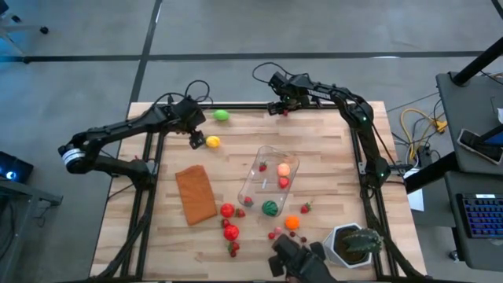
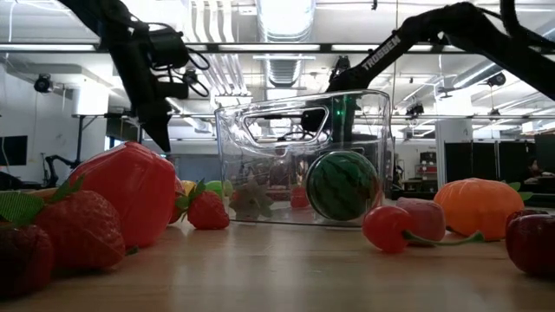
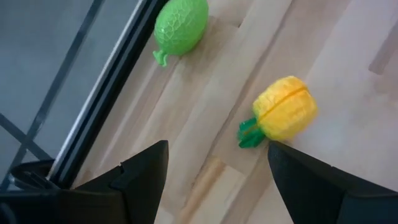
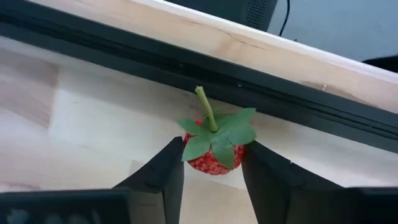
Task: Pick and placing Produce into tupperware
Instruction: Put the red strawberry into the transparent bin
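Near tabletop (image 1: 330, 157) edge: loose produce beside the tupperware (image 1: 269, 179)
Left gripper (image 3: 214, 177): fingers spread, poised by the yellow fruit (image 3: 283, 112), green fruit (image 3: 181, 25) beyond
Right gripper (image 4: 211, 171): fingers closed around a strawberry (image 4: 214, 152) at the far edge
Handling: likely light, hard, slick; grip the body's widest part, not the stem

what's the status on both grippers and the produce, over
Left gripper open, above yellow fruit. Right gripper around strawberry at table's far edge. Tupperware holds several pieces. Nothing in the way.
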Robot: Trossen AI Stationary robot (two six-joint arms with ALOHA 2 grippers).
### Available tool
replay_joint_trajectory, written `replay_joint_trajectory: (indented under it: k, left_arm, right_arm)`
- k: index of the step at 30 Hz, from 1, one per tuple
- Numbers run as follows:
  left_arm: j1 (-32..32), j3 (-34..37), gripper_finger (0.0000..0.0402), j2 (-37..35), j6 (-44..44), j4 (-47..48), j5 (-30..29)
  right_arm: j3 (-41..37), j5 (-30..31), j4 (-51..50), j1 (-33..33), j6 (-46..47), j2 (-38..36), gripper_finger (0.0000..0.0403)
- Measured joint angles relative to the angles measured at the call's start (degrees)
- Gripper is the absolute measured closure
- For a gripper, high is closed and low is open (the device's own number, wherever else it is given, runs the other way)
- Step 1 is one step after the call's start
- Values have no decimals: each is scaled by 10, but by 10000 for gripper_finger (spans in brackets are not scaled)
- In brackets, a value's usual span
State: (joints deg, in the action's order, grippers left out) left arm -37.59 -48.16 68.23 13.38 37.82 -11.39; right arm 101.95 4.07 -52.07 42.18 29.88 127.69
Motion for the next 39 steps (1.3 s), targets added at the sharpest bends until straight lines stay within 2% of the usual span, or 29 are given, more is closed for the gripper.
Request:
replay_joint_trajectory:
  k: [4, 10, 17, 20, 23, 30, 35, 39]
  left_arm:
    - [-7, 35, 141, 0, 32, -59, 11]
    - [-7, 87, 141, 17, 124, -106, 94]
    - [-8, 111, 141, 50, 201, -184, 103]
    - [-8, 107, 141, 73, 204, -197, 124]
    - [-8, 101, 141, 97, 205, -198, 148]
    - [-8, 95, 141, 140, 205, -207, 152]
    - [-7, 95, 141, 150, 204, -214, 153]
    - [-7, 95, 141, 138, 204, -224, 154]
  right_arm:
    - [0, 0, 1, -14, -2, -31, 267]
    - [0, -21, -8, -45, -28, -113, 264]
    - [-4, -25, -29, -93, -59, -223, 248]
    - [-5, -24, -39, -109, -54, -256, 232]
    - [-5, -11, -60, -124, -28, -275, 218]
    - [-5, 16, -138, -163, 1, -291, 211]
    - [-5, 24, -169, -191, 13, -292, 219]
    - [-10, 62, -208, -195, 16, -293, 214]
